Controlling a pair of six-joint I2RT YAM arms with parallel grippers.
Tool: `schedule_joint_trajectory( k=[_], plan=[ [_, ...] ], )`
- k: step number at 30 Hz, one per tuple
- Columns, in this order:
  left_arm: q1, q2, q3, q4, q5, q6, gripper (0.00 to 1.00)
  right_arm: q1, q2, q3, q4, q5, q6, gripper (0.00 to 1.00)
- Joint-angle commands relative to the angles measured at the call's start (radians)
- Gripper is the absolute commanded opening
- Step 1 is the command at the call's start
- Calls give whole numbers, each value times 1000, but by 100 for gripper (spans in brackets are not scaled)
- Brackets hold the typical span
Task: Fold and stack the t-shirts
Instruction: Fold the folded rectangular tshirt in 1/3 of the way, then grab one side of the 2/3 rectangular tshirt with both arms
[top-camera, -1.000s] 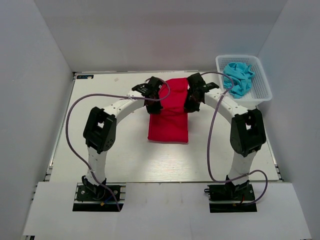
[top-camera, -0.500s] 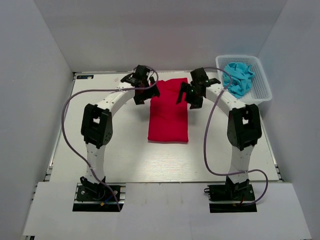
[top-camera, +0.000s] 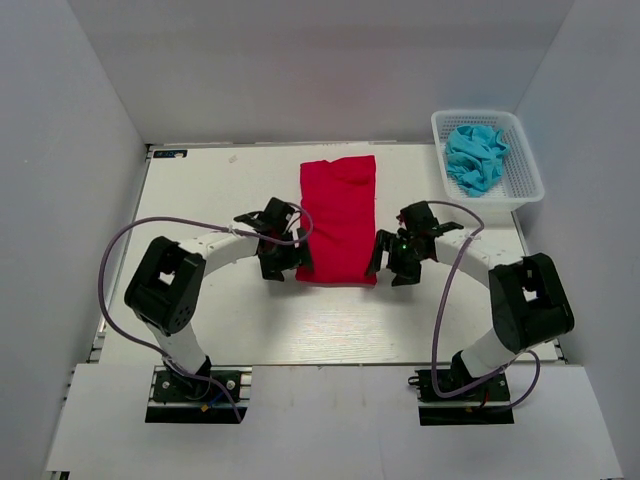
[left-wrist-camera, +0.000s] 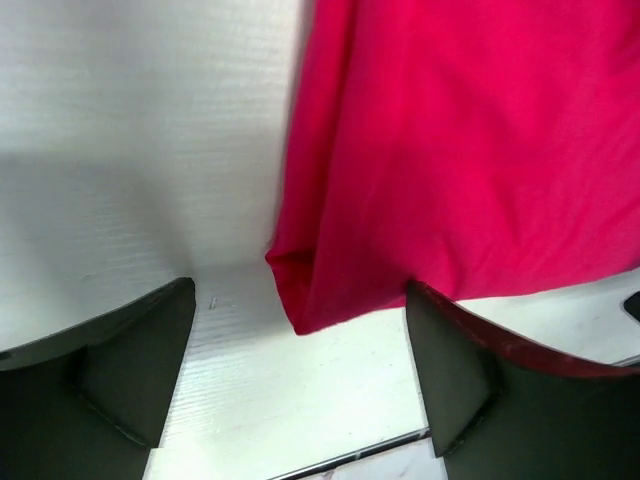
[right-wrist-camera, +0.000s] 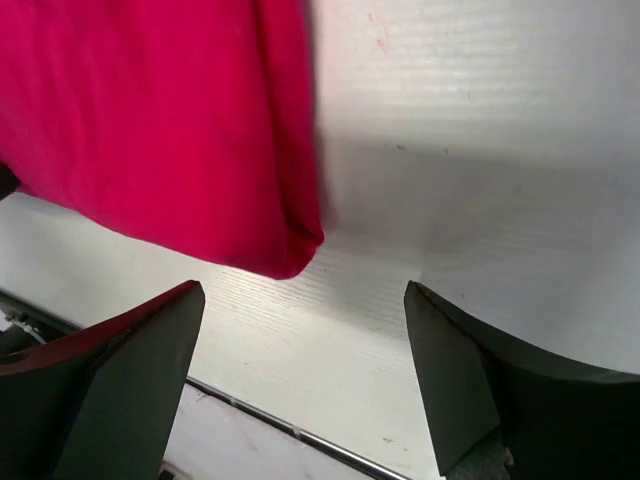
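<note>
A bright red t-shirt (top-camera: 338, 215) lies flat on the table as a long folded rectangle, running from far to near. My left gripper (top-camera: 285, 262) stands open at the shirt's near left corner, and in the left wrist view that corner of the red t-shirt (left-wrist-camera: 470, 150) reaches in between the open left gripper (left-wrist-camera: 300, 292) fingers (left-wrist-camera: 130, 370). My right gripper (top-camera: 392, 262) stands open at the near right corner. In the right wrist view the red t-shirt (right-wrist-camera: 150, 120) ends just ahead of the open right gripper (right-wrist-camera: 304, 292). A crumpled turquoise t-shirt (top-camera: 475, 158) lies in the basket.
A white mesh basket (top-camera: 527, 160) stands at the far right corner of the white table (top-camera: 220, 320). White walls close in the left, right and far sides. A metal strip (right-wrist-camera: 300, 432) marks the table's near edge just behind the grippers.
Both grippers opened and let go of the red t-shirt near its far end. Both arms then drew back to the shirt's near corners, low over the table.
</note>
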Motion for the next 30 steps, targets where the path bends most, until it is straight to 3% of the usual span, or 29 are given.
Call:
schedule_joint_trajectory(
  k=[1,9,15,16,17,20,25,30],
  plan=[
    [-6,-30,-40,125,53,-13,88,4,-1,-27,128,-55,26,86],
    [-35,-7,-90,135,18,-13,55,8,59,-90,206,-92,56,61],
    [-54,2,-124,201,89,-24,25,11,68,-115,222,-106,88,16],
    [-63,11,-135,201,99,-24,14,14,59,-119,222,-106,94,0],
    [-63,11,-135,185,100,-39,1,14,48,-122,217,-113,96,0],
    [-83,-35,-153,134,112,-48,0,30,2,-138,159,-115,89,0],
    [-120,-315,-219,66,199,-96,0,57,-229,-201,13,-127,91,0],
    [-140,-469,-161,-147,190,-73,0,62,-482,-150,-207,-99,94,0]
  ],
)
